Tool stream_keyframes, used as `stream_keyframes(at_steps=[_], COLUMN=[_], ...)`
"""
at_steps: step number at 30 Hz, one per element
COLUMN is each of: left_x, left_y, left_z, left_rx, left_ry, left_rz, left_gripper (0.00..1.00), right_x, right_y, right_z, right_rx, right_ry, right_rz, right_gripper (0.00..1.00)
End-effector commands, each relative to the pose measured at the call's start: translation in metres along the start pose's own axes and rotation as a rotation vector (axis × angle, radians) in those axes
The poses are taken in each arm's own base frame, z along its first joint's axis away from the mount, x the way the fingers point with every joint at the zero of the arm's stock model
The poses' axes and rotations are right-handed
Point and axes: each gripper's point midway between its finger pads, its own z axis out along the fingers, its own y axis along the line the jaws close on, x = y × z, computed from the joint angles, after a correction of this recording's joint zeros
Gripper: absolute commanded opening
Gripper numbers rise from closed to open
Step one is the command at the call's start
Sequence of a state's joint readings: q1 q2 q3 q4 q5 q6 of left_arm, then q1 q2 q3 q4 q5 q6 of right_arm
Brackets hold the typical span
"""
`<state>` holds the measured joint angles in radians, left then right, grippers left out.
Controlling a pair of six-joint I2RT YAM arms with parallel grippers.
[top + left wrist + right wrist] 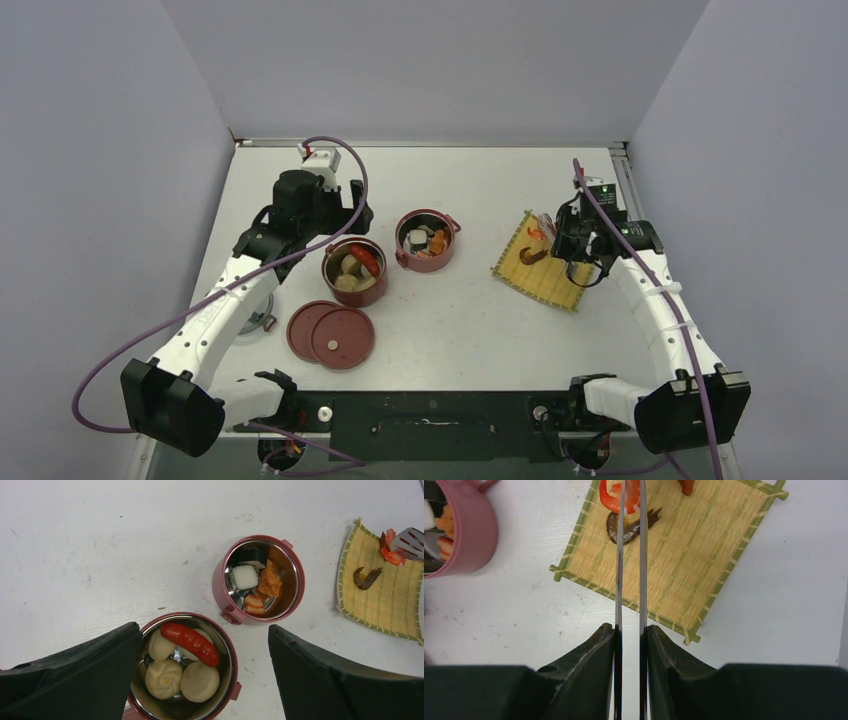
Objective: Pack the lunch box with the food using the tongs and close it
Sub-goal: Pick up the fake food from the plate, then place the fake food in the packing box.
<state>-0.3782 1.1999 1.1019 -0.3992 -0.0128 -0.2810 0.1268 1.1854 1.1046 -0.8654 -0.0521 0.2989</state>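
Squeezing the tongs [642, 580] in closed right jaws, with left jaws spread empty; risks dropping the red piece [609, 497] short of the lunch box [469, 535] if pinched off-centre.

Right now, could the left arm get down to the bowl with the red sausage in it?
Probably yes. The left fingers stand wide open directly above that uncovered bowl, and nothing lies between them and the sausage.
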Motion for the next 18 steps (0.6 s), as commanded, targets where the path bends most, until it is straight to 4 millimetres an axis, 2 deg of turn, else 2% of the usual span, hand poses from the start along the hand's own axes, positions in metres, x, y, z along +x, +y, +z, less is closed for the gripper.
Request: stream_keyframes(at_steps=[1, 4, 6, 11, 14, 18], left_x=[-0.023, -0.022, -0.022, -0.022, -0.022, -0.021], left_y=[-0.018, -0.023, -0.023, -0.015, -0.011, -0.01], left_z=[-0.011, -0.009, -0.008, -0.007, -0.007, -0.005], left_rx=[0.083, 0.117, 0.116, 0.08, 0.058, 0.057], left_ry=[-0.083, -0.076, -0.073, -0.08, -0.084, -0.078], left_rz=[-0.019, -0.036, -0.037, -0.03, -0.025, -0.025], left_gripper=[0.97, 0.97, 0.97, 0.97, 0.97, 0.97], right_x=[-0.035, -0.043, -0.04, -0.034, -0.027, -0.017], right_y=[0.041, 0.085, 0.12, 0.188, 0.216, 0.233], right_z=[-0.043, -0.06, -0.067, -0.07, -0.065, -0.045], right_rx=[-0.14, -0.215, -0.277, -0.356, -0.377, -0.341], right_ry=[-0.154, -0.205, -0.218, -0.266, -0.264, -0.25], right_rz=[-0.037, -0.098, -0.159, -0.285, -0.356, -0.423], right_gripper=[0.05, 0.05, 0.05, 0.05, 0.05, 0.05])
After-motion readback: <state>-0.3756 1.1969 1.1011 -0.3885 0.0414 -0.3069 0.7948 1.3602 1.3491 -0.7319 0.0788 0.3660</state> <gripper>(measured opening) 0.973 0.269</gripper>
